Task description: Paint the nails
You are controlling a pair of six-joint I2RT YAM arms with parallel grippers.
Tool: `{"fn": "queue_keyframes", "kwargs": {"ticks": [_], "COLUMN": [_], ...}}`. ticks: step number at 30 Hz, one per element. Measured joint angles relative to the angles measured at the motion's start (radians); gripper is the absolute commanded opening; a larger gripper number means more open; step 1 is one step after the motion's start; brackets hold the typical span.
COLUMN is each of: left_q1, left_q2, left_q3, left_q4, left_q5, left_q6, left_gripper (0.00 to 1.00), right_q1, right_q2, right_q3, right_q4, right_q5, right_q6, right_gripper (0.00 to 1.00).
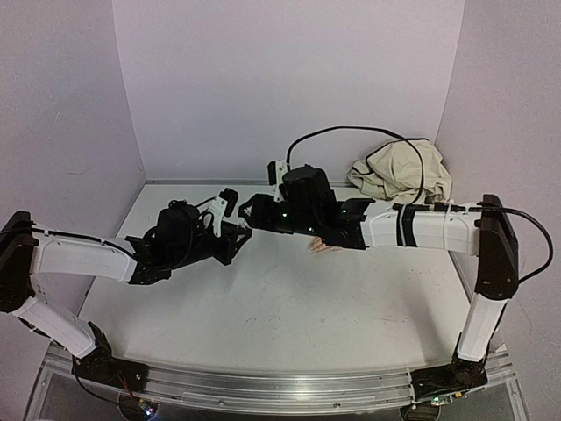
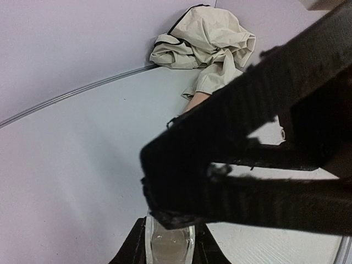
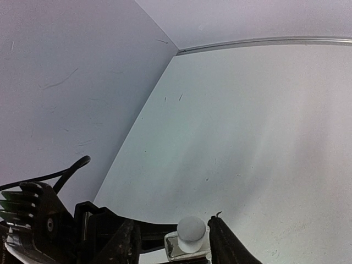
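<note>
The left gripper (image 2: 169,237) has its jaws pinching a small glass bottle (image 2: 168,248) and seems to hold it clear of the worktop (image 1: 263,307). The right gripper (image 3: 174,231) sits around the bottle's round white cap (image 3: 192,232) with its jaws spread: one finger lies just beside the cap and the other stands apart from it, so nothing is gripped there yet. The mannequin hand (image 1: 323,249) lies on the worktop beneath the right arm, its beige sleeve (image 1: 399,171) bunched near the back wall; the nails themselves are too small to make out. The step in hand looks like taking the cap off, and the main risk lies in that uneven gap. If the jaws shut off-centre, the nearer finger would push the cap sideways before the other meets it. That could tilt or twist the bottle in the left jaws, which hold it by its glass body. A round, smooth cap may also slip between flat fingers once turning starts, leaving the bottle sealed. If the bottle slides out or drops, polish could spill on the worktop or onto the mannequin hand nearby. The two grippers are also crowded nose to nose, so a turn of the wrist could knock one against the other.
</note>
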Motion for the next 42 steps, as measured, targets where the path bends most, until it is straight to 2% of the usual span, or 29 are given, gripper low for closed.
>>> {"fn": "queue_keyframes", "kwargs": {"ticks": [5,11,16,22,24,28,35,38,42], "left_q1": [0.0,-0.001,-0.001,0.002,0.002,0.013,0.037,0.018,-0.006], "left_q2": [0.0,0.0,0.0,-0.008,-0.011,-0.014,-0.004,0.018,0.042], "left_q3": [0.0,0.0,0.0,0.001,0.002,0.03,0.142,0.195,0.23], "left_q4": [-0.014,-0.016,-0.016,-0.02,-0.021,-0.033,-0.093,-0.092,-0.069], "left_q5": [-0.006,-0.01,-0.006,0.042,0.095,0.262,0.784,0.993,1.108], "left_q6": [-0.016,-0.024,-0.04,-0.073,-0.089,-0.103,-0.135,-0.135,-0.134], "left_gripper": [0.0,0.0,0.0,0.0,0.0,0.0,0.0,0.0,0.0], "right_q1": [0.006,0.005,0.005,-0.018,-0.041,-0.123,-0.224,-0.218,-0.204], "right_q2": [0.043,0.057,0.057,0.031,-0.001,-0.066,-0.14,-0.191,-0.233], "right_q3": [0.028,0.032,0.032,-0.02,-0.07,-0.182,-0.261,-0.29,-0.315], "right_q4": [-0.002,-0.009,-0.008,0.04,0.076,0.19,0.316,0.351,0.382], "right_q5": [0.011,0.02,0.018,-0.041,-0.126,-0.436,-1.072,-1.219,-1.308], "right_q6": [-0.004,-0.006,-0.01,-0.071,-0.1,-0.178,-0.383,-0.448,-0.5], "right_gripper": [0.22,0.13,0.0,0.0,0.0,0.0,0.0,0.0,0.0]}}
